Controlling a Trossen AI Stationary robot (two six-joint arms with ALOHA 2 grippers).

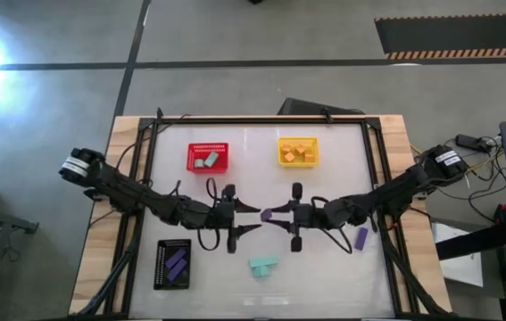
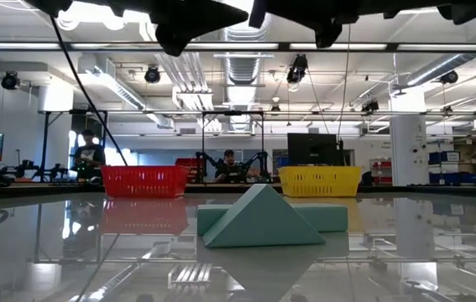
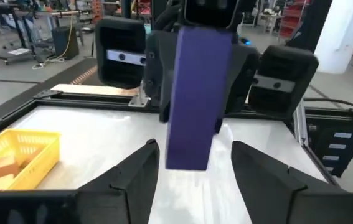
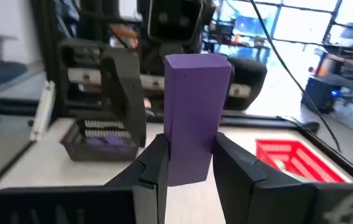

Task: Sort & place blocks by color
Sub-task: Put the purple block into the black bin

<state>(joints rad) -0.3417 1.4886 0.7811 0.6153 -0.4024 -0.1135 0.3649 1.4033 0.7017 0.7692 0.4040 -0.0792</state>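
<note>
Both grippers meet above the table's middle. My right gripper [image 1: 275, 215] is shut on a purple block [image 1: 266, 215], which stands upright at the fingertips. In the left wrist view the block's lower end [image 3: 188, 143] hangs between the open left fingers [image 3: 137, 177], with a gap on each side. Two teal blocks [image 1: 264, 265] lie on the table near the front, one leaning on the other [image 2: 263, 220]. Another purple block [image 1: 361, 237] lies under the right arm. My right gripper pinches the purple block between its two fingers [image 4: 154, 168] at the block's lower part [image 4: 188, 165]. The fingers come level from the table's right side and lie across the block. The block is lifted clear of the table and stands upright.
A red basket [image 1: 209, 158] with teal blocks and a yellow basket [image 1: 298, 151] with orange blocks stand at the far side. A black basket [image 1: 173, 262] with purple blocks sits near left. People show in the room behind [image 2: 229, 165].
</note>
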